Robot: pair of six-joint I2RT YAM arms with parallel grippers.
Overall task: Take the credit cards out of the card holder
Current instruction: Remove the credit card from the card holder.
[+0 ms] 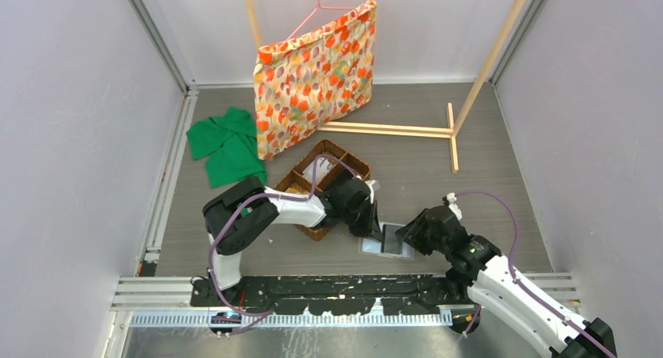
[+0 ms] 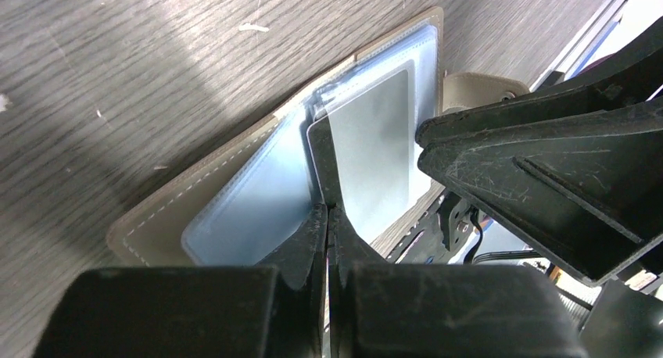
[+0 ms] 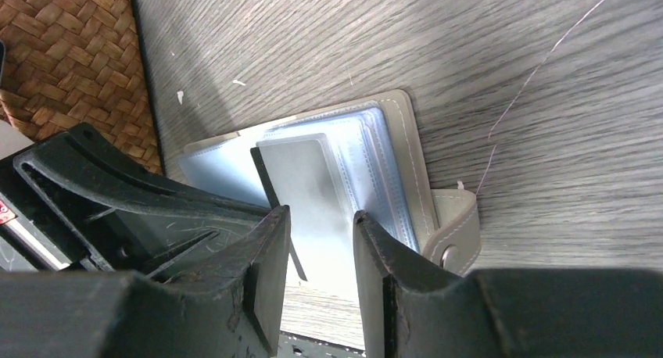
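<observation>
The grey card holder (image 1: pixel 388 243) lies open on the table near the front edge, with its clear plastic sleeves facing up (image 2: pixel 258 202) (image 3: pixel 391 162). A pale credit card (image 2: pixel 371 147) sticks partway out of a sleeve, and it also shows in the right wrist view (image 3: pixel 309 178). My left gripper (image 2: pixel 328 211) is shut on that card's near edge and sits over the holder's left side (image 1: pixel 366 217). My right gripper (image 3: pixel 320 229) is open, its fingers either side of the card, over the holder's right side (image 1: pixel 408 234). Any other cards are hidden in the sleeves.
The brown wicker basket (image 1: pixel 324 178) stands just behind and left of the holder (image 3: pixel 70 61). A green cloth (image 1: pixel 227 143) lies at the back left. A floral bag (image 1: pixel 317 76) hangs on a wooden frame (image 1: pixel 406 129) at the back. The holder's snap strap (image 3: pixel 452 229) juts right.
</observation>
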